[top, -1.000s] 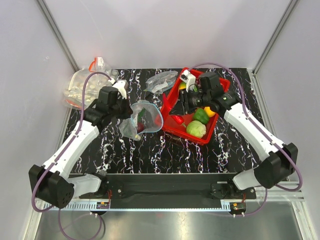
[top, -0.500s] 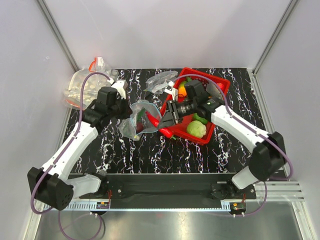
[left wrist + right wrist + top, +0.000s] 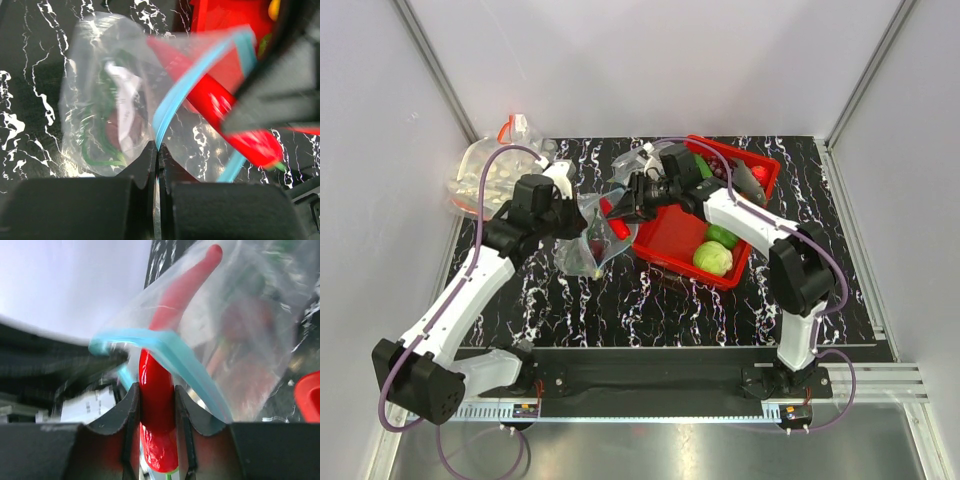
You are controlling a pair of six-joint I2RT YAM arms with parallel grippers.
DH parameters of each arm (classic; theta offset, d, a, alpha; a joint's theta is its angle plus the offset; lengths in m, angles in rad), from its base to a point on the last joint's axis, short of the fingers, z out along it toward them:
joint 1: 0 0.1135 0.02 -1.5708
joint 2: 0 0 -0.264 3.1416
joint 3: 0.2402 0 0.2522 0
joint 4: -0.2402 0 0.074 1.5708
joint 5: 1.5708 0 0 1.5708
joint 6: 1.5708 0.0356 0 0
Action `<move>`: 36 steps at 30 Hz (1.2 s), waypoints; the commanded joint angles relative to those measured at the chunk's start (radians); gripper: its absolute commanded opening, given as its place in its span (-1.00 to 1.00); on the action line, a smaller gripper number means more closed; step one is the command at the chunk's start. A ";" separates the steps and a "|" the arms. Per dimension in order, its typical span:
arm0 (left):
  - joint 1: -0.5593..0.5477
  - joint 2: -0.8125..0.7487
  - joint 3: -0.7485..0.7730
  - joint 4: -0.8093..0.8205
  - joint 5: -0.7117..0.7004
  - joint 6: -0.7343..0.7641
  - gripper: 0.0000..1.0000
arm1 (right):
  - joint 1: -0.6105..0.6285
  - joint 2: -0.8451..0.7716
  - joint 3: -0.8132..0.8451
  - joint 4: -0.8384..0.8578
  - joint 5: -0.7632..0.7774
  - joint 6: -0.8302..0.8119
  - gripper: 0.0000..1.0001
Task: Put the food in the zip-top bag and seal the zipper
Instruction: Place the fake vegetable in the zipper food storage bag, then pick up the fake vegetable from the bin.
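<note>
The clear zip-top bag hangs from my left gripper, which is shut on the teal-blue zipper at the mouth's near lip. My right gripper is shut on a long red chilli, gripping its stem end. The chilli's tip is past the zipper strip and inside the bag. Something dark green and something reddish show through the plastic. A lime-green round fruit and a green piece lie in the red basket.
The red basket stands right of the bag, with more toy food at its far end. A clear bag of white round pieces lies at the back left. Crumpled clear plastic lies behind the bag. White walls close in the black marbled table.
My right arm has swung left from the basket with the chilli and pushed its tip into the bag's mouth. The left gripper has kept its hold on the zipper.
</note>
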 commanded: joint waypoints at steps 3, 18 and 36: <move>-0.009 -0.016 0.018 0.051 0.034 -0.009 -1.00 | 0.040 0.036 0.047 0.121 0.260 0.113 -0.23; -0.007 0.015 0.037 0.016 0.020 0.002 -1.00 | 0.046 -0.266 -0.026 -0.205 0.524 -0.217 0.44; -0.009 0.004 0.037 0.011 0.041 0.007 -1.00 | -0.073 -0.409 -0.330 -0.583 1.070 -0.240 0.99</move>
